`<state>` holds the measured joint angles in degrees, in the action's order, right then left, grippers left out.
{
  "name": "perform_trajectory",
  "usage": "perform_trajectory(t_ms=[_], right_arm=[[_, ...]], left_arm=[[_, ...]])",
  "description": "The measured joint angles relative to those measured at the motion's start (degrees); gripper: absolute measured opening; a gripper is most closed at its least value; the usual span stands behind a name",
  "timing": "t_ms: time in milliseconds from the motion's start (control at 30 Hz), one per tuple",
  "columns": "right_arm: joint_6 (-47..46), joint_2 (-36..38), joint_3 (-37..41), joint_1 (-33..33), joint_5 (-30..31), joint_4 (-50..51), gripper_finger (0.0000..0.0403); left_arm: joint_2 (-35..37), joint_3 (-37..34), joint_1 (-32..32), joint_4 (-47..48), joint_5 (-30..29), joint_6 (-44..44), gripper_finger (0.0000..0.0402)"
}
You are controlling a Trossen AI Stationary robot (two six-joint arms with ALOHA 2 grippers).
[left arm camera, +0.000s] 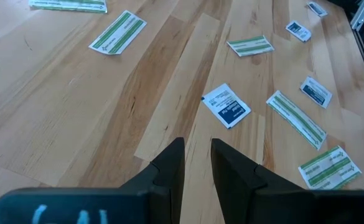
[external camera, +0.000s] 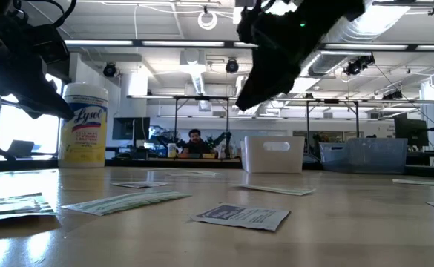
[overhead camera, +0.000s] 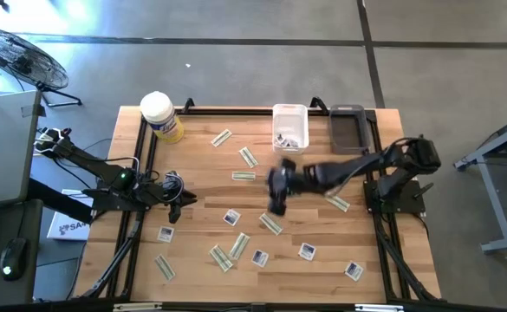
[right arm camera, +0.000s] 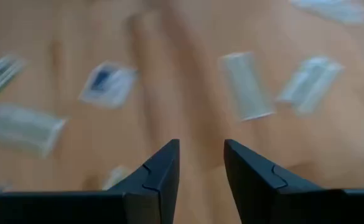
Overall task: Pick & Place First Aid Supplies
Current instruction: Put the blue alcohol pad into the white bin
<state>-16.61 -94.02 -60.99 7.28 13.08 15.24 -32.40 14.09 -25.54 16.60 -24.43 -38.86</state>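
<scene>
- Loads of packets [overhead camera: 245, 157] scattered flat over the table [overhead camera: 201, 186].
- Right pincer [overhead camera: 276, 184] mid-table above them, fingers parted, holding nothing.
- Left pincer [overhead camera: 176, 206] by the left edge, narrow gap, empty.

You face a light wooden table [overhead camera: 201, 178] edged by a black frame. Directly on it lie scattered first aid packets: square white ones with blue marks [overhead camera: 231, 217] and narrow green-and-white strips [overhead camera: 249, 157]. At the far edge stand a yellow wipes tub [overhead camera: 161, 117], a white bin [overhead camera: 289, 126] and a grey tray [overhead camera: 348, 128].
</scene>
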Motion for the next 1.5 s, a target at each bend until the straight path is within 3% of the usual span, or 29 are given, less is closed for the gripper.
perform_trajectory(t_ms=[400, 800, 933, 1500], right_arm=[[-14.54, -5.05, 0.07, 15.78, -3.43, 5.94, 0.0190], [-29.00, -4.98, 0.07, 26.75, -9.53, 20.59, 0.0190], [-30.82, -5.00, 0.07, 28.55, -9.99, 24.91, 0.0189], [-26.45, -11.47, -0.27, 28.76, -9.92, 23.89, 0.0187]], left_arm=[[0.01, 0.00, 0.00, 0.01, 0.00, -0.01, 0.0076], [0.02, 0.00, 0.02, 0.00, 0.00, 0.00, 0.0076], [0.01, 0.00, 0.01, 0.00, 0.00, 0.00, 0.0076], [0.00, 0.00, 0.02, 0.00, 0.00, 0.01, 0.0076]])
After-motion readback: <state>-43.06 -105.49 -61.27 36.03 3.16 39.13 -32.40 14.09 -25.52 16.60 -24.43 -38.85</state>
